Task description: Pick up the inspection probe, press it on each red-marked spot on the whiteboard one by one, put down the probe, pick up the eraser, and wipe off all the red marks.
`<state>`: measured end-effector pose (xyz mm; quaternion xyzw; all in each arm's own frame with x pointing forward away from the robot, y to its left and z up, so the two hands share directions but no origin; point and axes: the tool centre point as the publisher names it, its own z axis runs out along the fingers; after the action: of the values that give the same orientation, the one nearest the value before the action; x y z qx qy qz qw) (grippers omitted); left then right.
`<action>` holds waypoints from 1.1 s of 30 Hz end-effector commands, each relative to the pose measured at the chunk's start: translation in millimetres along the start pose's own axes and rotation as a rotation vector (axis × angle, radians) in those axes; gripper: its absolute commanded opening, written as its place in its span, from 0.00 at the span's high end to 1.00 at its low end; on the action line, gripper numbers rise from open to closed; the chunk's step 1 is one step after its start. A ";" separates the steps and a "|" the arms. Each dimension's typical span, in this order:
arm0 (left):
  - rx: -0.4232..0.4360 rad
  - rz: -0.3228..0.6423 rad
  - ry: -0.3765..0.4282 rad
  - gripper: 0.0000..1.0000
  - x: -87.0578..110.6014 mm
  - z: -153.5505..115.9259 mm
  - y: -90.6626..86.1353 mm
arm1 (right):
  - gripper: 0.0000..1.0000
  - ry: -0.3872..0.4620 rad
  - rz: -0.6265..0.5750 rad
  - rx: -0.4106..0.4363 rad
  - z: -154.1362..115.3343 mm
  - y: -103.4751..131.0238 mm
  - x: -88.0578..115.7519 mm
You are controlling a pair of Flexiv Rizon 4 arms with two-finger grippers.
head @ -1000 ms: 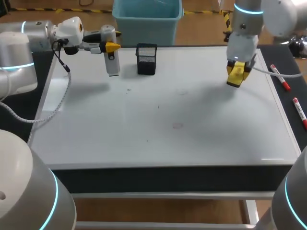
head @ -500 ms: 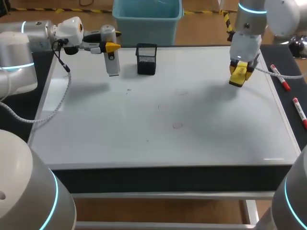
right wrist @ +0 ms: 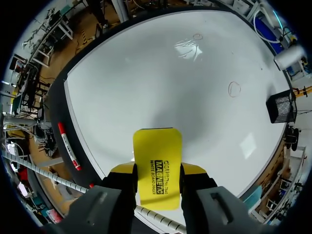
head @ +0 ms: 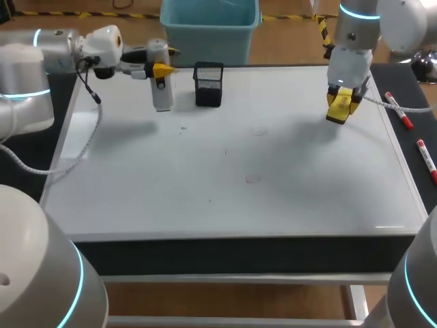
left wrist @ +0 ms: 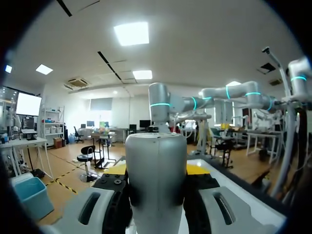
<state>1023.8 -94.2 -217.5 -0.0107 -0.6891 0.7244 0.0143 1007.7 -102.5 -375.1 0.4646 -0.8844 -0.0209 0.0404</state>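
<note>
The probe [head: 161, 96] is left of the basket [head: 208, 85] at the whiteboard's [head: 239, 205] back, the eraser [head: 339, 109] above its back right.

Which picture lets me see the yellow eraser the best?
The right wrist view. There the eraser fills the middle with its flat yellow face plain to see, held in the right gripper. The head view shows the eraser only as a small yellow block under that arm. The left wrist view misses it and shows the probe instead.
</note>
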 end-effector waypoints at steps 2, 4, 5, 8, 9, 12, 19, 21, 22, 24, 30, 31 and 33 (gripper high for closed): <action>-0.007 -0.003 0.061 1.00 16.8 38.4 2.0 | 1.00 0.003 -0.002 0.001 -1.0 -1.1 0.4; -0.005 -0.001 0.093 1.00 25.4 52.1 3.3 | 1.00 0.003 -0.002 0.001 -1.0 -1.1 0.4; -0.002 0.001 0.111 1.00 29.2 58.1 3.5 | 1.00 0.003 -0.002 0.001 -1.0 -1.1 0.4; -0.002 0.011 0.162 1.00 40.2 74.0 1.8 | 1.00 0.003 -0.002 0.001 -1.0 -1.1 0.4; -0.008 0.014 0.185 1.00 43.8 79.1 0.8 | 1.00 0.003 -0.002 0.001 -1.0 -1.1 0.4; -0.005 0.018 0.224 1.00 53.0 91.3 -1.3 | 1.00 0.003 -0.002 0.001 -1.0 -1.1 0.4; 0.000 0.009 0.260 1.00 67.9 116.3 2.6 | 1.00 0.003 -0.002 0.001 -1.0 -1.1 0.4; 0.004 0.006 0.268 1.00 71.3 125.1 4.7 | 1.00 0.003 -0.002 0.001 -1.0 -1.1 0.4; 0.008 0.003 0.270 1.00 72.3 129.2 5.5 | 1.00 0.003 -0.002 0.001 -1.0 -1.1 0.4; 0.010 0.004 0.270 1.00 74.1 139.1 7.4 | 1.00 0.003 -0.002 0.001 -1.0 -1.1 0.4; 0.018 0.002 0.278 1.00 76.6 164.1 12.8 | 1.00 0.003 -0.002 0.001 -1.0 -1.1 0.4; 0.019 0.003 0.279 1.00 76.9 168.3 13.7 | 1.00 0.003 -0.002 0.001 -1.0 -1.1 0.4; 0.025 0.001 0.279 1.00 77.4 178.6 15.8 | 1.00 0.003 -0.002 0.001 -1.0 -1.1 0.4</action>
<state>937.1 -254.5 -219.6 -0.1106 -0.6743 0.7220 0.1081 1007.6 -102.5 -374.9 0.4646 -0.8844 -0.0206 0.0406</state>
